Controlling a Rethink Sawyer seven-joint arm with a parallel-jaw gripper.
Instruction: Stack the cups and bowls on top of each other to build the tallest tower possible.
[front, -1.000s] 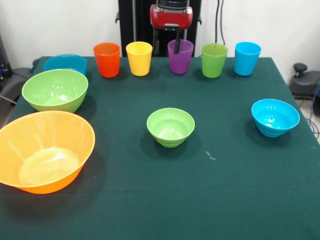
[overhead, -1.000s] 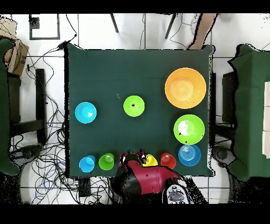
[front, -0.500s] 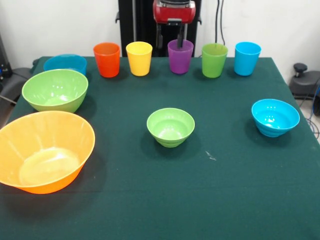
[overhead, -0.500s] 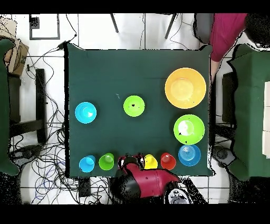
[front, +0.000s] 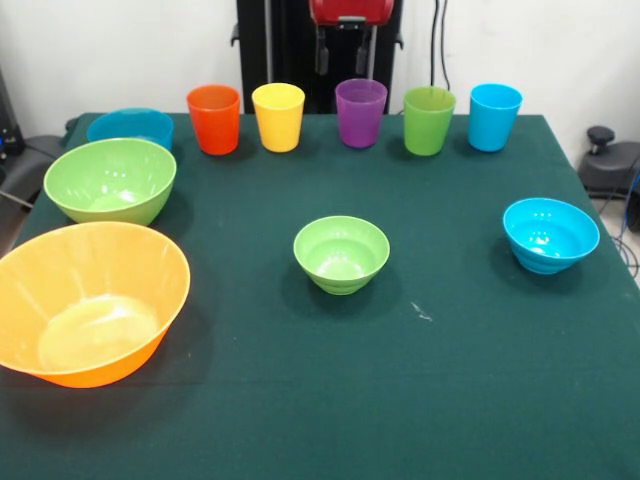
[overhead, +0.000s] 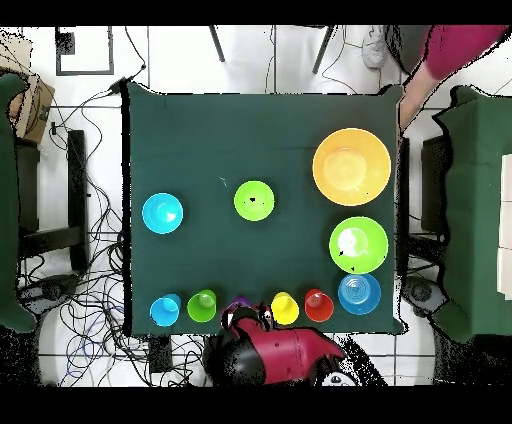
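Big bowls: you had the orange one (front: 88, 300) closest, then green (front: 111, 179), then blue (front: 130, 127) behind.
Small bowls: green (front: 341, 252) sat mid-table, blue (front: 550, 234) off by itself.
Cups: orange (front: 214, 118), yellow (front: 278, 116), purple (front: 360, 112), green (front: 429, 120), light blue (front: 495, 116) lined the far edge.
Gripper (front: 346, 58): hung above the purple cup, fingers spread, holding nothing.
Tower: nothing stacked.

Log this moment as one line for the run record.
stack: not started | gripper: open, empty, above purple cup | cups, bowls: none stacked
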